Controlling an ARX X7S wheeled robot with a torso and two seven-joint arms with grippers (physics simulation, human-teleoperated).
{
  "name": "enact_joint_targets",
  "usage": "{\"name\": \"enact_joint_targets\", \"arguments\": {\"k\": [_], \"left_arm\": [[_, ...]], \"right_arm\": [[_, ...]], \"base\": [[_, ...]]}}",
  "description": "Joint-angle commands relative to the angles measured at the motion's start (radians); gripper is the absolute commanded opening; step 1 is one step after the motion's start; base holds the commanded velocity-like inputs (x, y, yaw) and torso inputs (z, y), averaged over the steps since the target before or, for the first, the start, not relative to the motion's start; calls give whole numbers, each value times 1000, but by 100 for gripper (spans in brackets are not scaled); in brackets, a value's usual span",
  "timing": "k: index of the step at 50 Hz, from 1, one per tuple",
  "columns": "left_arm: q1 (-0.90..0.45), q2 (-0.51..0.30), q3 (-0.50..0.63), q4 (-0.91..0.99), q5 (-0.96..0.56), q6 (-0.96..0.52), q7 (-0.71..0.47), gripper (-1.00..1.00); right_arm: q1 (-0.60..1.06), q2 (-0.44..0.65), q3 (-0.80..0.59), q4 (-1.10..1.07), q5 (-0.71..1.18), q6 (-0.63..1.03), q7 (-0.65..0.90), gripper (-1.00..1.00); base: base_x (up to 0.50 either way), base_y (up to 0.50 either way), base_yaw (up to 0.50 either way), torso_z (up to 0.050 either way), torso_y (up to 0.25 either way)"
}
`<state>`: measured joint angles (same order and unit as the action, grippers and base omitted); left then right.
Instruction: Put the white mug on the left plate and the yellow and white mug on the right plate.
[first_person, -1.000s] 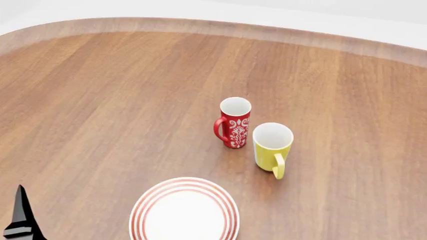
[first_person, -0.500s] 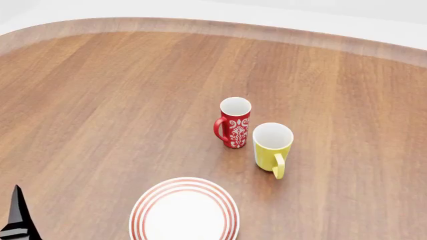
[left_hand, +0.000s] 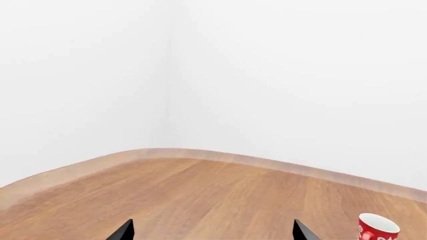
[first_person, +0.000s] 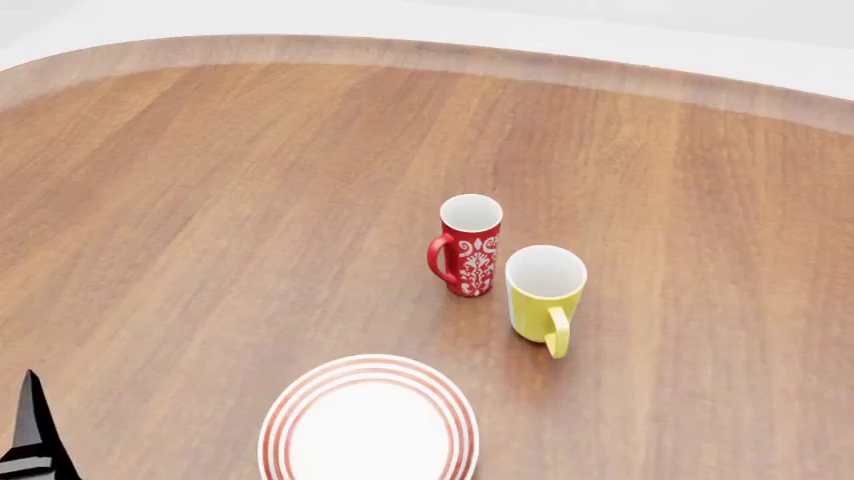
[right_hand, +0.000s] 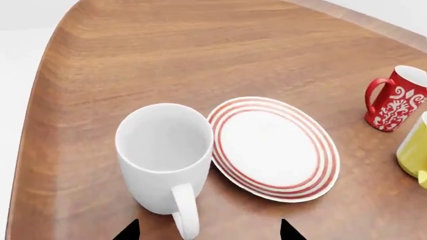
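The white mug stands upright on the table, close beside a red-ringed white plate; I cannot tell whether this is the left plate or the right one. My right gripper is open just short of the mug, whose handle points in between the fingertips. The yellow and white mug stands upright on bare wood, handle toward me, past the plate. Open and empty, my left gripper hovers over the table; one of its fingertips shows at the head view's bottom left. The white mug is out of the head view.
A red mug with white ornament stands right beside the yellow and white mug, on its left. The red mug also shows beyond the plate in the right wrist view. The wooden table has a curved far edge against white walls.
The left gripper's fingertip has slid slightly left and down at the corner of the head view. Mugs and plate have not moved.
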<state>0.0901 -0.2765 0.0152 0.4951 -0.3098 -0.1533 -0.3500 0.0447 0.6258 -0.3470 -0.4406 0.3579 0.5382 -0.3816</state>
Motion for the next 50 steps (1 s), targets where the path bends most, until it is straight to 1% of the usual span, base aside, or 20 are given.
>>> {"name": "enact_joint_targets", "arguments": {"k": [1,18,27,50], "left_arm": [[0,-4,2,1,-4,0,-5,100],[2,-11,0,6,-12,2,-13,100],[3,-15,1,8,-16,3,-16,100],[9,-26,-3,21,-30,1,-27,100]], "right_arm": [[67,-36,-65,96,-31,-2,-33,100],[127,-77,-152,180,-72,-16,-75,100],[141,-85,-169,204,-78,-17,-85,100],[211,-152,-191,433,-91,-95,-124,100]], "base": [[0,0,0,0,0],[0,0,0,0,0],[0,0,0,0,0],[0,0,0,0,0]]}}
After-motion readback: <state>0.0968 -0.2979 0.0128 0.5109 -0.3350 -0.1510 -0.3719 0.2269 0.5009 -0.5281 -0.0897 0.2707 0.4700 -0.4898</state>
